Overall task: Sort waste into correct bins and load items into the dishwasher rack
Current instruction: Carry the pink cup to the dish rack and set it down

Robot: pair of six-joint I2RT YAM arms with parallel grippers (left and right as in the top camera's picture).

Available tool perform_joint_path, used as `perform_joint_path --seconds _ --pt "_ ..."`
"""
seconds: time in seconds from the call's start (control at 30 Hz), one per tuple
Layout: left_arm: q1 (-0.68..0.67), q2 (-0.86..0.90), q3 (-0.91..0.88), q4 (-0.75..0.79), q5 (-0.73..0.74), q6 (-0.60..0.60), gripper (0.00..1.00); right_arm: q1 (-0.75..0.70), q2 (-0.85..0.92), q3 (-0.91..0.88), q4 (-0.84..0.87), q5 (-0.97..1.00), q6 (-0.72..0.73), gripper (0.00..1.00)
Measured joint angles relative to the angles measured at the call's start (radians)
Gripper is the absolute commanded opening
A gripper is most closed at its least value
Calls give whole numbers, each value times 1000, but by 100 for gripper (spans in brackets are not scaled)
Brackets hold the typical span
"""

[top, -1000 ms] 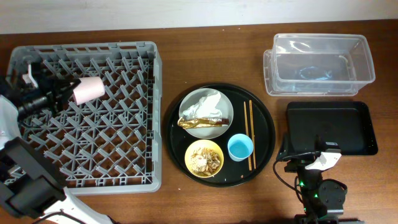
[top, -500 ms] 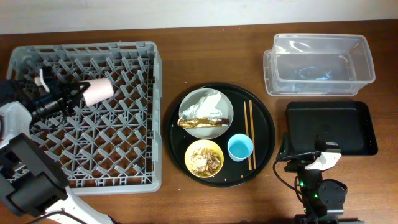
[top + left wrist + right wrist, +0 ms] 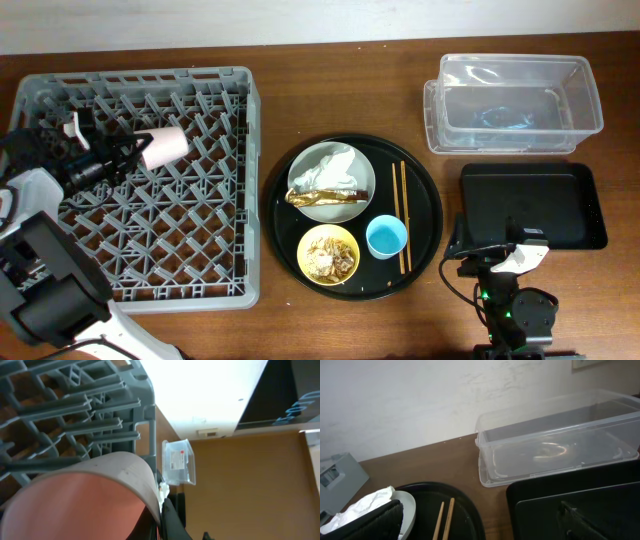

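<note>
- Overhead: left gripper (image 3: 137,156) pinches the small pink cup (image 3: 166,146) at its rim, tipped sideways over the dishwasher rack (image 3: 200,262); whether the cup touches the pegs is unclear.
- Left wrist: the cup's wall fills the lower left and hides most of both fingers.
- Right wrist: right gripper (image 3: 480,512) is spread wide and empty, its fingers cut off below, with the shallow black tray (image 3: 600,492) and clear tub (image 3: 555,435) ahead.

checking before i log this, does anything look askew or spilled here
Only the pink cup: it is tipped on its side over the dishwasher rack, pinched at the rim by the left claw, not seated among the pegs. Nothing looks spilled.
</note>
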Motion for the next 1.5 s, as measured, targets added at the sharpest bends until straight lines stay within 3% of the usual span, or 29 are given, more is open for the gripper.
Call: perform_joint_path --seconds 0.37,0.4,0.5,0.67,0.83,0.97,1.1,1.5 --pt "0 -11 -29 44 -1 -66 1 0 0 0 0 0 0 99" --pt "0 -13 -30 40 -9 -67 5 0 0 0 0 0 0 99" --pt "0 -34 -27 -10 -81 -74 19 0 0 0 0 0 0 99" --pt "24 -69 -27 -94 -246 -73 21 0 0 0 0 0 0 99" --pt "26 -82 -23 -105 -293 -73 21 0 0 0 0 0 0 99" --pt "47 -82 -23 -120 -335 -76 37 0 0 0 0 0 0 99" --pt "88 -50 -43 -151 -496 -82 53 0 0 0 0 0 0 99" --pt "147 -66 -48 -199 -604 -91 53 0 0 0 0 0 0 99"
